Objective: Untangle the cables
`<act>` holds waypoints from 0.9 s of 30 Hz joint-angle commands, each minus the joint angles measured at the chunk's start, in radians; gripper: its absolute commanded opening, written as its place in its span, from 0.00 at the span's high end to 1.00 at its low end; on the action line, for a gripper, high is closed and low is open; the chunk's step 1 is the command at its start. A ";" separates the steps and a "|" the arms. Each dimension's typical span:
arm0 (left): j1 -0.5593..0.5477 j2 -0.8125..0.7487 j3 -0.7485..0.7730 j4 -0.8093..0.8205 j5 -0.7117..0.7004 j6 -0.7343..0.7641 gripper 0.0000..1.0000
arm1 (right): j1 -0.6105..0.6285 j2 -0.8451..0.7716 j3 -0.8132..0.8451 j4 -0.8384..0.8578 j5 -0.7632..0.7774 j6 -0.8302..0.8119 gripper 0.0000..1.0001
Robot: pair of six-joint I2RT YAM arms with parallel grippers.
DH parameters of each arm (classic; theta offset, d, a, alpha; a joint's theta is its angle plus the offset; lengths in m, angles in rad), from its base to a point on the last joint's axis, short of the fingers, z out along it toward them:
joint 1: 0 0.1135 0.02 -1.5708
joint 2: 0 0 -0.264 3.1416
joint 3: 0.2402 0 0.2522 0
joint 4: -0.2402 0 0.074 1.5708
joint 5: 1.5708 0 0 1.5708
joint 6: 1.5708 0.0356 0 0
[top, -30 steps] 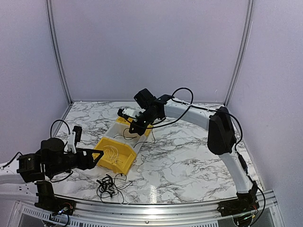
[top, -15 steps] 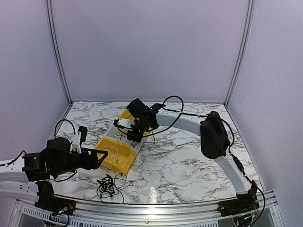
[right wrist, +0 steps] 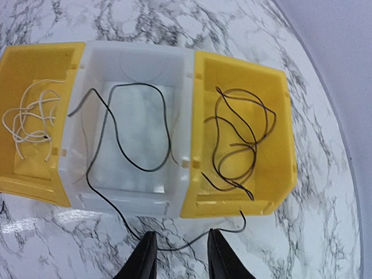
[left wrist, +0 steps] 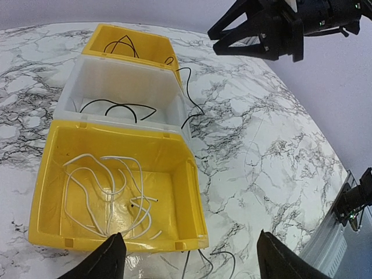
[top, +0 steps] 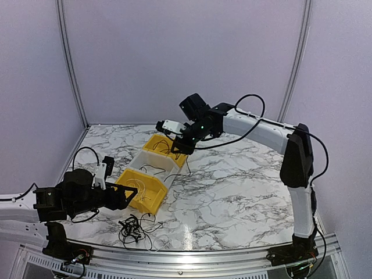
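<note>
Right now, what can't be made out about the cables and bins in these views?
The tangle of cables: top view, too small to count cords or trace crossings; left wrist view, bottom edge cuts off all but a few strands; outside the right wrist view.
The far yellow bin: top view, the right tool covers part of its inside.
The yellow bin with white cords: right wrist view, left edge clips its outer wall.

Bright, even light, soft shadows, glare on table (top: 232, 197)
</note>
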 commanded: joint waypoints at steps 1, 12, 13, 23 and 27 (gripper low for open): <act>-0.002 0.026 0.016 0.041 0.030 0.027 0.19 | -0.122 -0.020 -0.059 0.010 -0.028 0.097 0.69; -0.002 0.048 0.042 0.012 0.029 0.009 0.19 | -0.235 0.140 0.021 -0.043 -0.219 0.196 0.52; -0.002 0.047 0.043 0.009 0.025 0.006 0.19 | -0.237 0.150 0.029 -0.047 -0.237 0.197 0.51; -0.002 0.046 0.058 -0.009 0.004 -0.010 0.20 | -0.249 0.252 0.111 -0.007 -0.273 0.297 0.55; -0.002 0.053 0.069 -0.049 0.000 -0.007 0.19 | -0.256 0.282 0.140 0.002 -0.276 0.320 0.64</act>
